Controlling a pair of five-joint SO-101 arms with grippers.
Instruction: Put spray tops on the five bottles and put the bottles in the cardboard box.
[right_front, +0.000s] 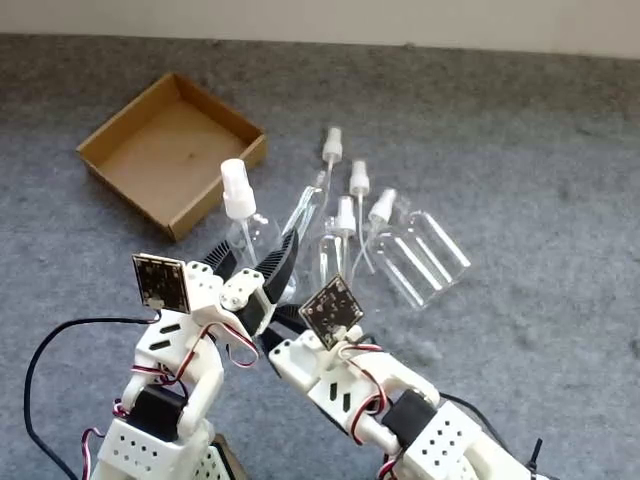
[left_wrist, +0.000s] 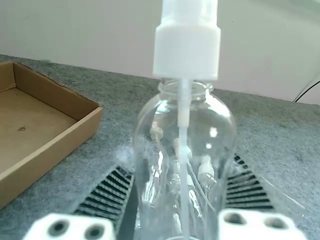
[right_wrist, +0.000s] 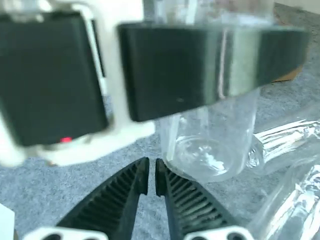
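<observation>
Bottle (left_wrist: 185, 150), clear and round-shouldered, stood upright between the two ribbed black fingers of the left gripper (left_wrist: 180, 189), which was closed against its sides. A white spray top (left_wrist: 187, 45) sat above its open neck with the thin tube hanging down inside. The collar was raised slightly off the neck rather than seated on it. From the right wrist view, the bottle's base was low over the grey table (right_front: 520, 150), though it could not be told whether the two touched.

The right gripper (right_wrist: 151, 169) sat low, just beside the base of the held bottle. Its fingers were drawn almost together with only a thin slit between them, and it held nothing.

From the high view, the held bottle was near the middle of the table, just in front of the two arms. The cardboard box (right_front: 165, 150) lay open and shallow, near the held bottle on the left arm's side and farther from the arms. Four loose bottles (right_front: 425, 250) lay on their sides close together, just beside the held one on the right arm's side. Four loose spray tops (right_front: 359, 178) lay among them, near their necks. Whether any of these was fitted to a bottle could not be told.
</observation>
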